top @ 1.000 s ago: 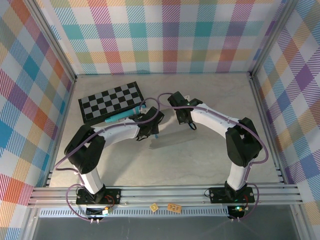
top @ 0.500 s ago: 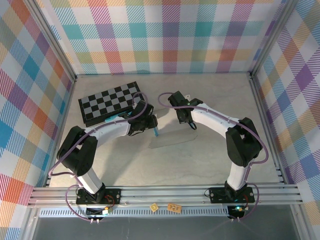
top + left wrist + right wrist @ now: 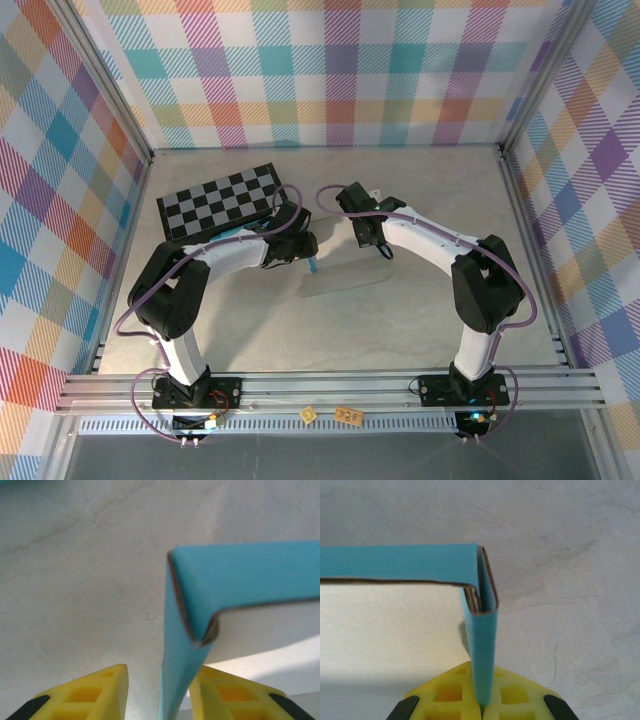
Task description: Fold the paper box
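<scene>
Turquoise cardboard paper box (image 3: 345, 278) sits on the table (image 3: 430, 330), 4 o'clock of the black-and-white checkered board (image 3: 222, 200). The right pincer (image 3: 482, 687) clamps 1 wall and the left pincer (image 3: 160, 680) straddles another, narrow but unclamped; a tug could buckle it.

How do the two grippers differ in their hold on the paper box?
Right gripper is shut on a wall of the paper box; left gripper is open, with a gap beside the wall between its jaws. Right's wall is folded double; left's looks double too. Both straddle upright turquoise walls.
</scene>
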You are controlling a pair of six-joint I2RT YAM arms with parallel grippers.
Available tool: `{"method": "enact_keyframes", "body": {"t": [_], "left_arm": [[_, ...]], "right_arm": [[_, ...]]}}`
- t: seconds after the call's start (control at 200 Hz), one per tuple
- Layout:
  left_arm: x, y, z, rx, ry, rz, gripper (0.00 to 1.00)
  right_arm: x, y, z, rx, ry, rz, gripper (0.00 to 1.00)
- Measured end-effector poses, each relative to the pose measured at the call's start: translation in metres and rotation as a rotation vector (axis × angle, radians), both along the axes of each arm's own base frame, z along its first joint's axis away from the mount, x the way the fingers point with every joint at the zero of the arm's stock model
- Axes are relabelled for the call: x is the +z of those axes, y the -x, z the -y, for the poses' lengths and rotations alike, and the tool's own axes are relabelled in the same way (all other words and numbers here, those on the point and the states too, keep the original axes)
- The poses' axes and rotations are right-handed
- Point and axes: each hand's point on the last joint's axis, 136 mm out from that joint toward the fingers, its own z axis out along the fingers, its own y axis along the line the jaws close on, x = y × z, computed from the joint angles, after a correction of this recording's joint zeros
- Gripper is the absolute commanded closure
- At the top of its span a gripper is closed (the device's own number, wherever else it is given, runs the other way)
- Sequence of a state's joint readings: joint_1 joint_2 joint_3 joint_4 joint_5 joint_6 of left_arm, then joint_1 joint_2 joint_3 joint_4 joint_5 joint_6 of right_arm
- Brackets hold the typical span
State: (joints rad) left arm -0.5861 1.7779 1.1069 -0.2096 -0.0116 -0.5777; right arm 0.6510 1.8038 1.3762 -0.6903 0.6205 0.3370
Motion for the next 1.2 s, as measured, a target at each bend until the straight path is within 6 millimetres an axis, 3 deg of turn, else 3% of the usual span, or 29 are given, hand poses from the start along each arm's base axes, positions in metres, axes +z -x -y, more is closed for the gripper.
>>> {"method": "enact_keyframes", "body": {"t": [0.185, 0.31, 0.43, 0.905, 1.08, 1.2], "left_arm": [[-0.002, -0.007, 0.002, -0.004, -0.013, 0.010, 0.79], [-0.006, -0.007, 0.002, -0.006, -0.025, 0.005, 0.83], [-0.006, -0.008, 0.001, 0.000, -0.044, 0.015, 1.00], [-0.005, 0.005, -0.006, 0.066, -0.233, 0.019, 1.00], [-0.006, 0.007, -0.009, 0.071, -0.245, 0.011, 0.63], [-0.001, 0.008, -0.009, 0.062, -0.243, 0.017, 0.52]], "right_arm": [[0.000, 0.000, 0.000, -0.003, -0.003, 0.001, 1.00], [0.000, 0.000, 0.000, -0.006, -0.004, 0.001, 1.00], [0.000, 0.000, -0.001, -0.008, -0.009, 0.001, 1.00], [-0.006, 0.003, -0.004, -0.003, -0.022, -0.027, 1.00], [-0.007, 0.002, -0.004, -0.006, -0.015, -0.029, 1.00], [-0.005, 0.001, -0.002, -0.010, -0.009, -0.023, 1.00]]}}
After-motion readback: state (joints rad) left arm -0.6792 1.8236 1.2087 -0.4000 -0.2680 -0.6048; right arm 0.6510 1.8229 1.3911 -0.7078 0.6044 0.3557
